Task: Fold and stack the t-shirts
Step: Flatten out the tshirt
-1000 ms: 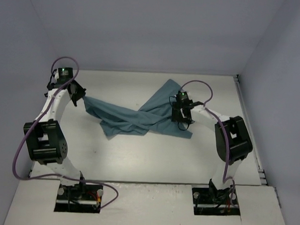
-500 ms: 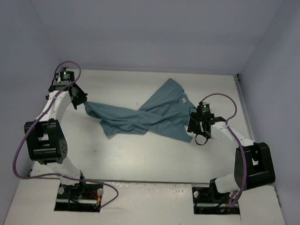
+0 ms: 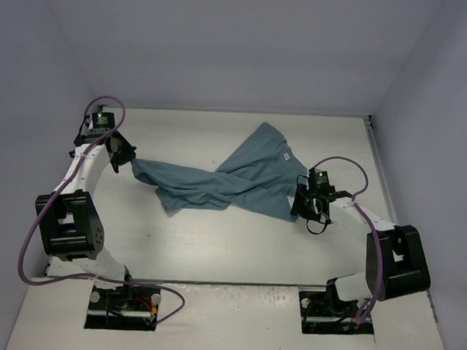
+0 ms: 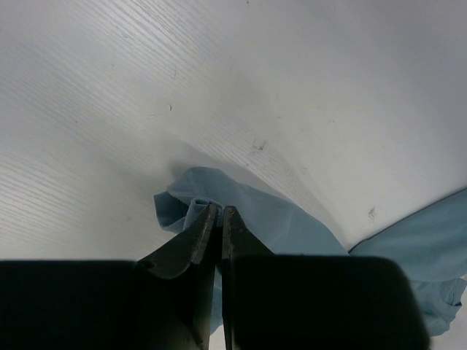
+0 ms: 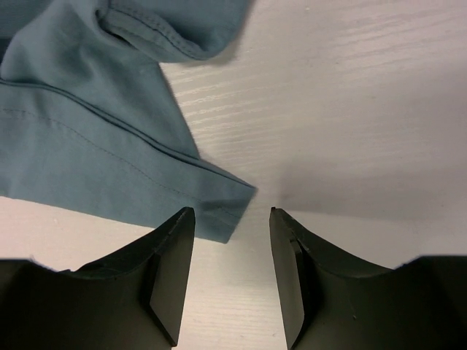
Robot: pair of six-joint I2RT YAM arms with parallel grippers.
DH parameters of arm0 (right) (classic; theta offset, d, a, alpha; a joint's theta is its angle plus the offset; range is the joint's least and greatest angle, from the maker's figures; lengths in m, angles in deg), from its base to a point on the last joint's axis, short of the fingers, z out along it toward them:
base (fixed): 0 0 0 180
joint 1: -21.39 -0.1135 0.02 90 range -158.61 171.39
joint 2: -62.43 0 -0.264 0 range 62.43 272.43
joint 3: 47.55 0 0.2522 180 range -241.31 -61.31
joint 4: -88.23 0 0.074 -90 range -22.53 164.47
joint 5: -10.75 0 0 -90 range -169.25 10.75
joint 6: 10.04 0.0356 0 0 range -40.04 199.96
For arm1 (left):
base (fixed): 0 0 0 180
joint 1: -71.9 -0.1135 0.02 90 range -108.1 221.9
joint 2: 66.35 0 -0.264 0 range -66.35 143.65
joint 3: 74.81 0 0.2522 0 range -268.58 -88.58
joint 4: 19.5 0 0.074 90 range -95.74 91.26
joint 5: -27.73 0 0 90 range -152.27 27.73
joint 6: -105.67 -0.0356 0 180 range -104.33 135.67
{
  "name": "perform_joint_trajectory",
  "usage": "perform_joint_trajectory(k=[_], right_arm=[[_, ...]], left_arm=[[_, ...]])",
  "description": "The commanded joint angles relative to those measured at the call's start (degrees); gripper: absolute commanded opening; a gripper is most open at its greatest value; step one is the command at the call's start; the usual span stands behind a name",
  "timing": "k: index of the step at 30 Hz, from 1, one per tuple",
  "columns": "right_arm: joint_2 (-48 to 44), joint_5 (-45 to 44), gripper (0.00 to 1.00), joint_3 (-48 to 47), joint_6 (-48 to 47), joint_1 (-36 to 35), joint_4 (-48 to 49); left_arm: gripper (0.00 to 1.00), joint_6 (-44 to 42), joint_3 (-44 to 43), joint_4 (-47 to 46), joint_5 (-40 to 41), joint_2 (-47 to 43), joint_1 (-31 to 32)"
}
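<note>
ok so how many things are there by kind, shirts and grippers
t-shirts: 1, the teal t-shirt
grippers: 2, the left gripper shut on the cloth, the right gripper open
total: 3

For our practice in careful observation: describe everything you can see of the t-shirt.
The t-shirt is plain teal soft cloth with stitched hems, no print. It lies unfolded, crumpled and twisted, stretched left to right across the white table. The left gripper is shut on its bunched left edge. A hemmed corner lies just ahead of the open right gripper, not gripped.
</note>
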State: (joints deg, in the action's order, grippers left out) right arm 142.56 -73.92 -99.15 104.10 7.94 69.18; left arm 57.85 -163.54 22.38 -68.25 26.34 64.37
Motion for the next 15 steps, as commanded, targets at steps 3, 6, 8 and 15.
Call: perform_joint_trajectory(k=[3,6,8,15], right_arm=[[0.81,2.18,0.42,1.44,0.55,0.32,2.97],[0.58,0.68,0.41,1.99,1.70,0.27,3.08],[0.70,-0.27,0.40,2.16,2.35,0.27,3.18],[3.39,-0.49,0.34,2.69,2.31,0.36,4.50]], left_arm=[[0.00,-0.74,0.31,-1.00,-0.22,-4.54,-0.43],[0.00,-1.01,0.49,-0.87,0.06,-4.84,-0.40],[0.00,-1.13,0.52,-0.79,0.18,-4.94,-0.43],[0.00,-1.66,0.52,-0.44,0.18,-5.06,-0.38]])
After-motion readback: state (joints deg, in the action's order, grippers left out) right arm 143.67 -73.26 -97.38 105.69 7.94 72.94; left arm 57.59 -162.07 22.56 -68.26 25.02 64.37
